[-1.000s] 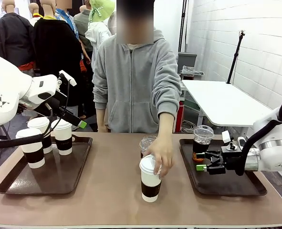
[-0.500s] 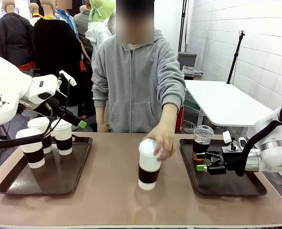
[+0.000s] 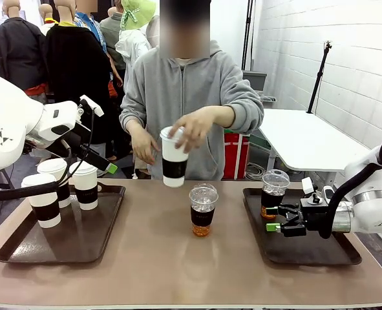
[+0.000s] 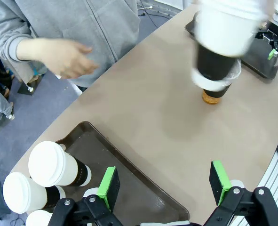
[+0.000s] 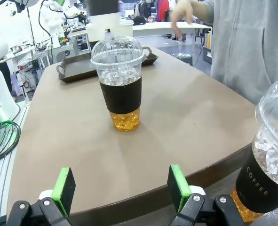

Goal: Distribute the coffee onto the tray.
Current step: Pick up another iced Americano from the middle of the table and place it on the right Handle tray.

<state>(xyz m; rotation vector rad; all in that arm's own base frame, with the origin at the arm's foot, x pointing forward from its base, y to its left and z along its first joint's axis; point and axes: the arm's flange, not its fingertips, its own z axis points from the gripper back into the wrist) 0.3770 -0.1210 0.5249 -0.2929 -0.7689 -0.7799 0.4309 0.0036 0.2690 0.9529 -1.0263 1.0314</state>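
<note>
While left jaws, right jaws stand apart | brown table (image 3: 153,261) | white brick wall (image 3: 362,61)

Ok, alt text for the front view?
A person's hand holds a tall white paper cup with dark sleeve above the table. A clear dome-lidded cup of brown liquid stands mid-table, between the brown left tray and right tray.

Matte tan desk (image 3: 152,271). The nine o'clock tray (image 3: 22,248) and three o'clock tray (image 3: 307,255) are dark brown. The paper cups (image 3: 85,185) are white with dark brown sleeves. The clear domed cup (image 3: 202,210) shows amber liquid below a sleeve that seems black. The left end effector (image 4: 164,183) and right end effector (image 5: 121,183) are black with green pads. The person's hoodie (image 3: 184,110) is grey.
</note>
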